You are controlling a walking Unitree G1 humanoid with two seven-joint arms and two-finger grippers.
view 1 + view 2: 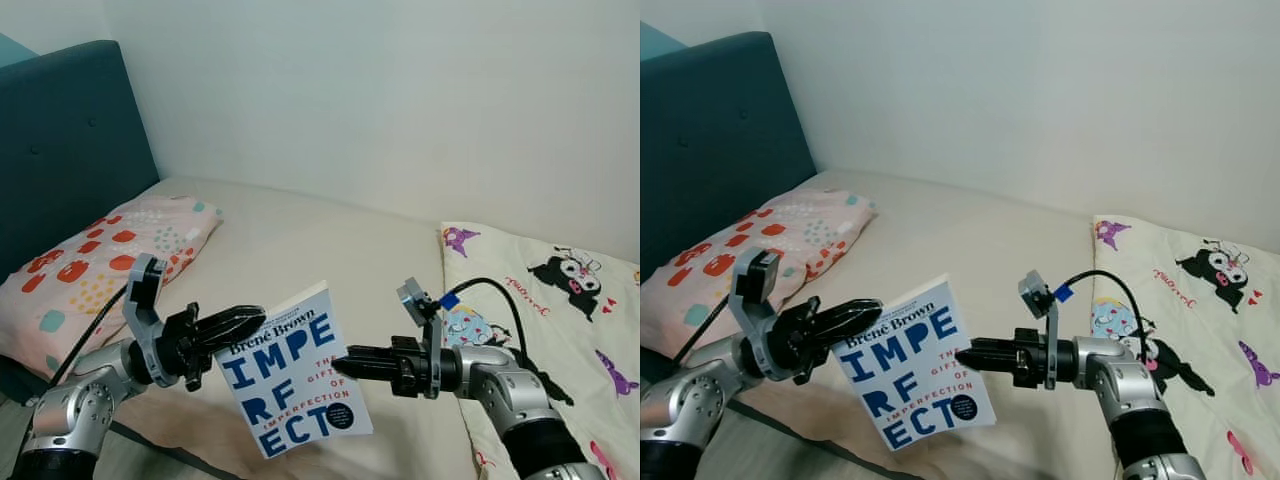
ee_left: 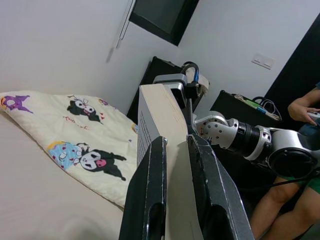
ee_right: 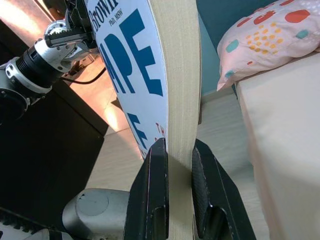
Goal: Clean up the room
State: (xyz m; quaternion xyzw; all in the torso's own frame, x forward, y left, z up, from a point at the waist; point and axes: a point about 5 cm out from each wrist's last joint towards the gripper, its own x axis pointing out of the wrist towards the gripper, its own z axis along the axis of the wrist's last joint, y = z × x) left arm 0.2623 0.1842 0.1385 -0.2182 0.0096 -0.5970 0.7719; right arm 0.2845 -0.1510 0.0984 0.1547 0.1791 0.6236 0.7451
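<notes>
Before me lies the bed (image 1: 330, 250), its beige sheet bare in the middle and a white wall behind it. At its left end stands a teal headboard (image 1: 70, 140). On the right of the bed a cream blanket (image 1: 560, 300) printed with cartoon figures is spread flat. On the left, against the headboard, sits a pink pillow (image 1: 110, 255) with red and yellow spots.

In the air over the near edge of the bed I hold a book (image 1: 295, 370), white cover with big blue letters, tilted with its top leaning left. My left gripper (image 1: 240, 322) is closed on its upper left corner, both black fingers (image 2: 150, 200) pinching the pages from either side. My right gripper (image 1: 345, 362) is clamped on the book's right edge, fingers (image 3: 152, 195) tight against cover and page block. The two arms face each other across the book.

In my left wrist view a seated person's bare legs (image 2: 280, 205) and arm show beside dark furniture
</notes>
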